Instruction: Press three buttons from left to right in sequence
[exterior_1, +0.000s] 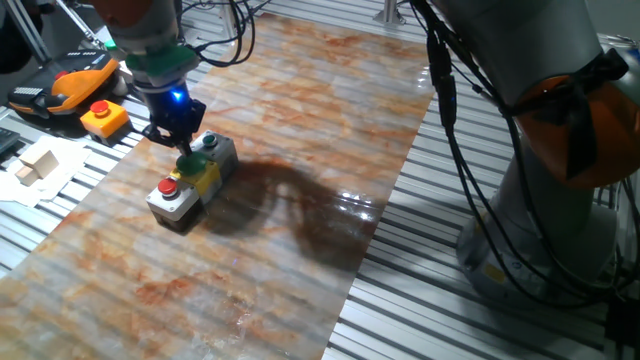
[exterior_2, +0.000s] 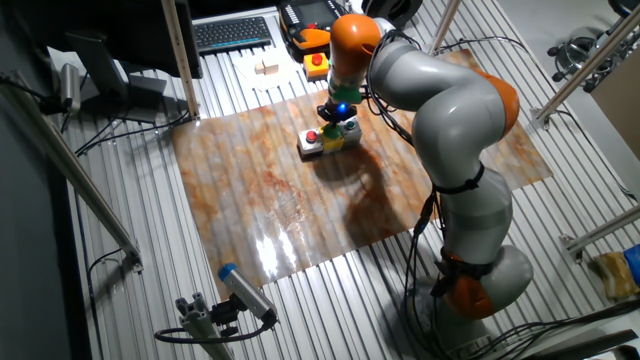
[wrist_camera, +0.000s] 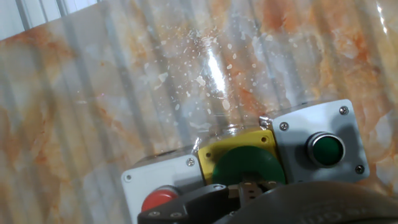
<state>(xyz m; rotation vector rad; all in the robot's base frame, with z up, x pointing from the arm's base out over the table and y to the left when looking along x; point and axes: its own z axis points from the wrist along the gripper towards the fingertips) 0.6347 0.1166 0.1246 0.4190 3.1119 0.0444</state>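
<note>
Hovering directly over the yellow box with the green dome button (wrist_camera: 247, 168), the gripper (exterior_1: 186, 150) has its tip at or just above the dome; contact seems likely, and the fingertips are fully closed. That box is the middle of a touching row, between the grey box with the red button (exterior_1: 172, 196) and the grey box with the dark-green button (wrist_camera: 326, 149), near the middle of the marbled mat's (exterior_1: 300, 120) far edge. An orange box (exterior_1: 103, 117) sits off the mat.
</note>
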